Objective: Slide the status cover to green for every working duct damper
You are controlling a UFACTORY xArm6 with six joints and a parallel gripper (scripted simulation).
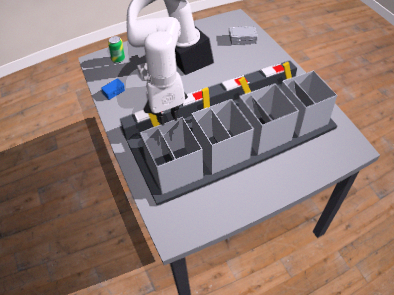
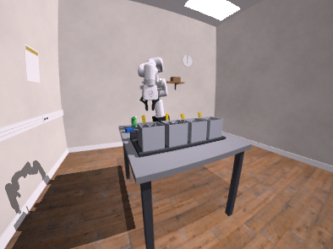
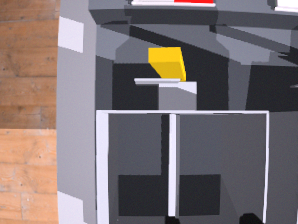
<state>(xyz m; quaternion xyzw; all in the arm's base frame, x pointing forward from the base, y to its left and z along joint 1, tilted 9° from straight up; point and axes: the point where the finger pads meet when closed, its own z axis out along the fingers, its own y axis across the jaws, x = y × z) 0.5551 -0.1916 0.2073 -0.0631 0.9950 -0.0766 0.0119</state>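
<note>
Four open-topped grey dampers stand in a row: first [image 1: 181,171] [image 2: 153,138] [image 3: 102,165], second [image 1: 231,154] [image 2: 177,135], third [image 1: 278,131] and fourth [image 1: 318,111]. A yellow lever [image 1: 154,119] [image 3: 167,60] is behind the first; the others have one each. Behind the first, a white slider cover [image 1: 141,115] [image 3: 152,2] has red [image 3: 194,1] beside it. Red also shows at the second [image 1: 198,95], third [image 1: 241,81] and fourth [image 1: 278,69] sliders. No green shows on any. My gripper [image 1: 169,119] [image 2: 150,108] [image 3: 211,220] is partly open and empty, above the first damper.
The dampers stand on a dark base [image 1: 240,167] on the grey table [image 1: 240,204]. A green can [image 1: 116,49] and a blue block [image 1: 113,89] are at the back left. A grey box [image 1: 243,35] is at the back right, beyond the arm's black mount [image 1: 196,54].
</note>
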